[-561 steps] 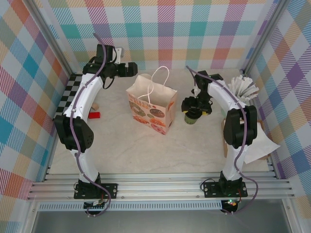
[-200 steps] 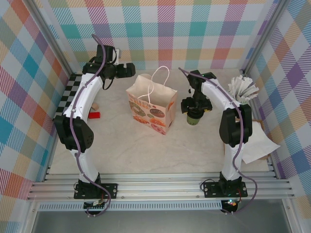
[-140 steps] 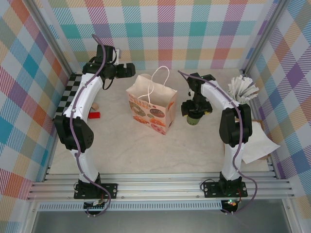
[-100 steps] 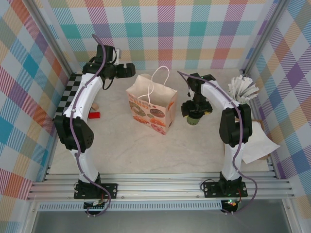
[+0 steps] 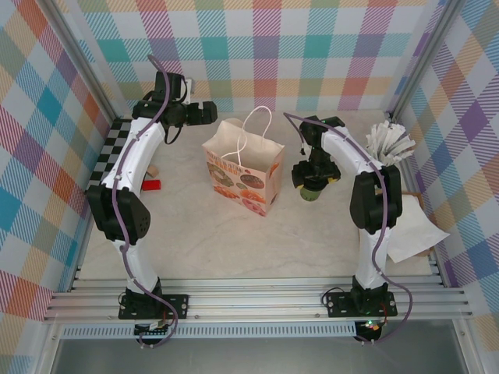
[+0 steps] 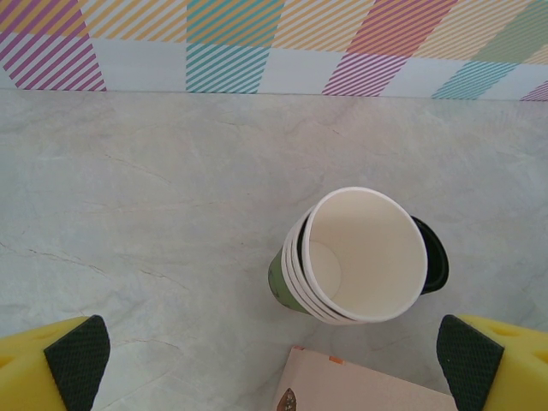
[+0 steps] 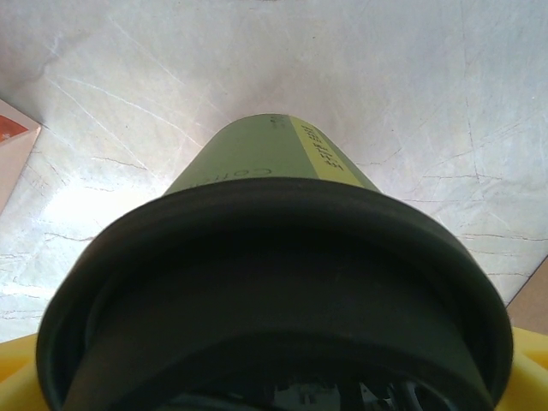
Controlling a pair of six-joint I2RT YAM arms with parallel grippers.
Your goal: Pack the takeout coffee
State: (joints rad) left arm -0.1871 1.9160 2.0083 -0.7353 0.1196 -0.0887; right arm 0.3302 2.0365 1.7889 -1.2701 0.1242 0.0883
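Now: takeout coffee [image 7: 274,163] upright between right gripper [image 5: 314,175] fingers [image 7: 13,385].

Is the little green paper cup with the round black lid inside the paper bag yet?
No, the green paper cup stands on the table beside the paper bag.

takeout coffee [image 5: 310,192] right of bag [image 5: 243,167]; cup stack [image 6: 355,257] beside bag.
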